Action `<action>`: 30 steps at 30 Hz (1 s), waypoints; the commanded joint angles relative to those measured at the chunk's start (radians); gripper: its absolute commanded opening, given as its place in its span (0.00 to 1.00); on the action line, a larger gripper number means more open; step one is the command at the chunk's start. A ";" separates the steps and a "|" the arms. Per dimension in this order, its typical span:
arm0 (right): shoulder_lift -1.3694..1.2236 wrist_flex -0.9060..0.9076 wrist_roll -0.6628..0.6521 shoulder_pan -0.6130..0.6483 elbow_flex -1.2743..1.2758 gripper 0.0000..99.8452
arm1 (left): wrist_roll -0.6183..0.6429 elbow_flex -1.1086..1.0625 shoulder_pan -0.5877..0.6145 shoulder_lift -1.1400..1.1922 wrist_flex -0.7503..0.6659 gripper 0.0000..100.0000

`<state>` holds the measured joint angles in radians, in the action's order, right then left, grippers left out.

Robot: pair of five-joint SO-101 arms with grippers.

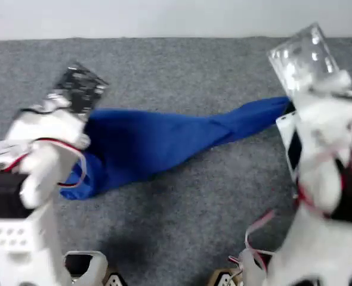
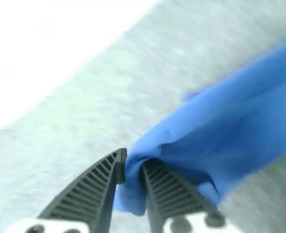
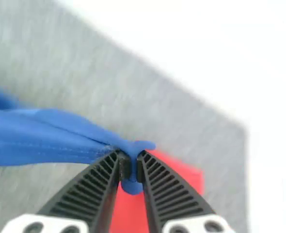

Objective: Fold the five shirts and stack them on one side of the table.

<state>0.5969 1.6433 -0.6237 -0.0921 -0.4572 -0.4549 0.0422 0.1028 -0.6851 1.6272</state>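
- Left gripper (image 2: 132,162) black ribbed fingers clenched on a bunched end of the blue shirt (image 2: 230,126).
- Right gripper (image 3: 131,158) likewise pinched tight on the shirt's other end, a small blue nub squeezed between the tips.
- Shirt (image 1: 158,140) stretched across the middle of the table between the two arms, left end nearer the arm bases, right end nearer the far edge.
- Shirt look: plain bright blue, gathered into a long band, wide and folded at the left, narrowing to a twisted rope at the right; seam visible near the right gripper.
- Red patch (image 3: 177,179) lies on the table under the right gripper; cannot tell what it is.
- Table (image 1: 182,208) covered in gray, carpet-like felt.
- Pale white wall (image 1: 164,18) beyond the table's far edge.
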 commanded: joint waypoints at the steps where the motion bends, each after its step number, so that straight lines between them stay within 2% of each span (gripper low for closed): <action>1: 0.130 -0.120 -0.009 0.012 -0.011 0.01 | -0.012 0.163 0.072 -0.021 0.003 0.01; 6: 0.234 -0.239 -0.011 0.005 -0.011 0.01 | -0.012 0.343 0.141 -0.021 -0.034 0.01; 11: 0.283 -0.352 -0.109 0.005 -0.009 0.01 | -0.012 0.473 0.232 -0.020 -0.153 0.01; 15: 0.291 -0.412 -0.190 0.004 -0.009 0.01 | -0.031 0.464 0.250 -0.012 -0.178 0.02; 22: 0.262 -0.584 -0.215 -0.070 -0.002 0.01 | -0.212 0.262 0.253 -0.015 -0.115 0.02; 27: 0.226 -0.667 -0.262 -0.070 -0.003 0.01 | -0.230 0.231 0.247 -0.058 -0.124 0.02; 30: 0.228 -0.716 -0.262 -0.070 -0.003 0.01 | -0.229 0.228 0.252 -0.074 -0.180 0.02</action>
<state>0.8823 0.9866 -0.8723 -0.1289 -0.4603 -0.6743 0.2754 0.3345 -0.7541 1.4998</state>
